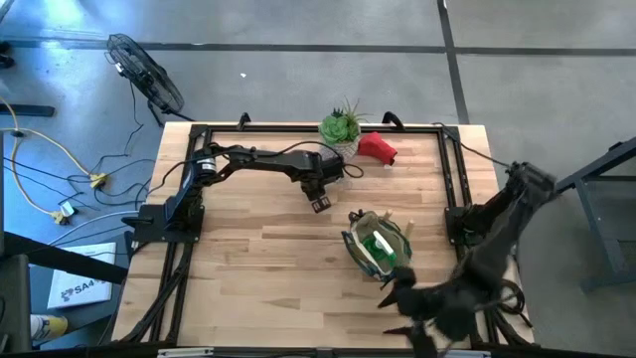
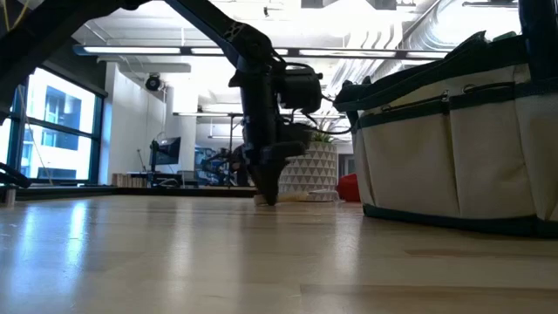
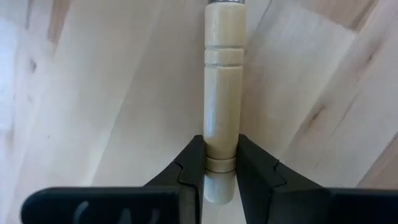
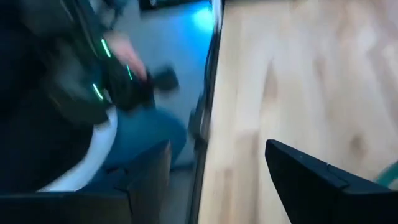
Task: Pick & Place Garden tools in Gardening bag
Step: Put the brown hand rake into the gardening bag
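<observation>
A wooden-handled tool lies on the table's middle, and my left gripper is shut on its handle, pointing steeply down; the tool's head is out of view. The tan gardening bag with a dark green rim stands on its base right of centre, with a green spray bottle inside. A red soft item lies at the far edge. My right gripper is open and holds nothing, near the table's front edge by the bag. My left gripper pinches the wooden handle near its free end between its two fingers. The fingers come from above, pointing down, and lie across the handle. The handle lies level along the table, its metal collar pointing away from the gripper.
A green spiky plant in a white pot stands at the far edge beside the red item. A black frame runs around the table. A person shows beyond the table's edge in the right wrist view.
</observation>
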Motion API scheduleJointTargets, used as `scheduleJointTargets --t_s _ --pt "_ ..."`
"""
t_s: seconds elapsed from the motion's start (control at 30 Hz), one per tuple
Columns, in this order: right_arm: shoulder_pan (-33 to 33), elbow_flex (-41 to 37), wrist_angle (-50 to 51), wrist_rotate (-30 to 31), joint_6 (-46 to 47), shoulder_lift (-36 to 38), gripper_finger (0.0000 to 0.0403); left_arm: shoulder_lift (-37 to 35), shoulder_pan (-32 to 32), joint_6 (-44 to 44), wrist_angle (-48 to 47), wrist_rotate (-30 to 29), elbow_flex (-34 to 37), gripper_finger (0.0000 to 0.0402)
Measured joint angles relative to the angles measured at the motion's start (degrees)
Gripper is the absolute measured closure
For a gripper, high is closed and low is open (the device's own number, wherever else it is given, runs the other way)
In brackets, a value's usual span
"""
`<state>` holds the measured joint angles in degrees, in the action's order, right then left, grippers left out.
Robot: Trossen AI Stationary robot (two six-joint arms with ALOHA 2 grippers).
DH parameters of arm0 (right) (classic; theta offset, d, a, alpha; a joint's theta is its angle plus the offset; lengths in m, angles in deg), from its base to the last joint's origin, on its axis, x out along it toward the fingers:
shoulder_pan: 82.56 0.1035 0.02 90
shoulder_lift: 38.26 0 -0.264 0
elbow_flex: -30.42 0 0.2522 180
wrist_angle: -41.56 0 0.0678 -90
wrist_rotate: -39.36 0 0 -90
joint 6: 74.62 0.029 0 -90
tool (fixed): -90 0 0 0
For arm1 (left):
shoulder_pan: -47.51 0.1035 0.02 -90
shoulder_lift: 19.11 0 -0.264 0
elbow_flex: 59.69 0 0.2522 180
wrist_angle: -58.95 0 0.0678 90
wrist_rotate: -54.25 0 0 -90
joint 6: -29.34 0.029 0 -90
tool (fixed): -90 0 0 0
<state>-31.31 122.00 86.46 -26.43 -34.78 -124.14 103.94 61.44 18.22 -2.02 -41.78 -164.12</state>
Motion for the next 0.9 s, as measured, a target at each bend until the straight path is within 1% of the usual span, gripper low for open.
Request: scheduleJointTargets --t_s 0.07,0.13,0.17,0.27,0.37,0.5,0.57,0.63,0.73,0.9 --pt "-0.9 0.0 0.1 -5.4 2.9 -3.9 0.0149 -1.1 -0.9 -0.4 -0.9 -0.4 0.1 0.0345" --pt "-1.9 -0.1 0.5 -11.3 6.7 -7.0 0.0149 -2.6 -2.0 -0.7 -5.3 -0.9 0.5 0.0345" --pt "-2.4 -0.1 0.2 -14.2 8.8 -8.3 0.0149 -3.4 -2.6 -0.8 -5.5 -1.1 0.5 0.0345" --pt "-3.6 -0.1 -2.0 -19.6 15.5 -11.3 0.0149 -6.6 -4.4 -1.8 -8.6 -2.5 0.3 0.0345" --pt "-3.7 -0.1 -4.5 -20.0 15.2 -13.4 0.0149 -9.5 -6.4 -2.8 -9.7 -3.8 0.2 0.0345" --pt "-3.6 -0.1 -4.3 -18.0 13.2 -14.9 0.0149 -13.8 -9.0 -4.6 -11.0 -4.5 0.2 0.0345" --pt "-3.9 -0.1 -4.1 -16.6 10.9 -15.8 0.0149 -15.9 -10.0 -5.7 -11.3 -5.8 0.1 0.0345" --pt "-4.5 -0.1 -1.8 -15.3 9.1 -16.5 0.0149 -17.8 -10.7 -6.9 -13.3 -7.5 0.1 0.0345" --pt "-5.4 0.0 3.2 -15.3 8.5 -17.2 0.0149 -20.8 -11.5 -8.2 -13.9 -8.9 0.0 0.0345" --pt "-6.4 0.0 5.5 -16.0 7.9 -17.3 0.0149 -24.0 -12.2 -8.8 -14.5 -10.1 0.0 0.0345"
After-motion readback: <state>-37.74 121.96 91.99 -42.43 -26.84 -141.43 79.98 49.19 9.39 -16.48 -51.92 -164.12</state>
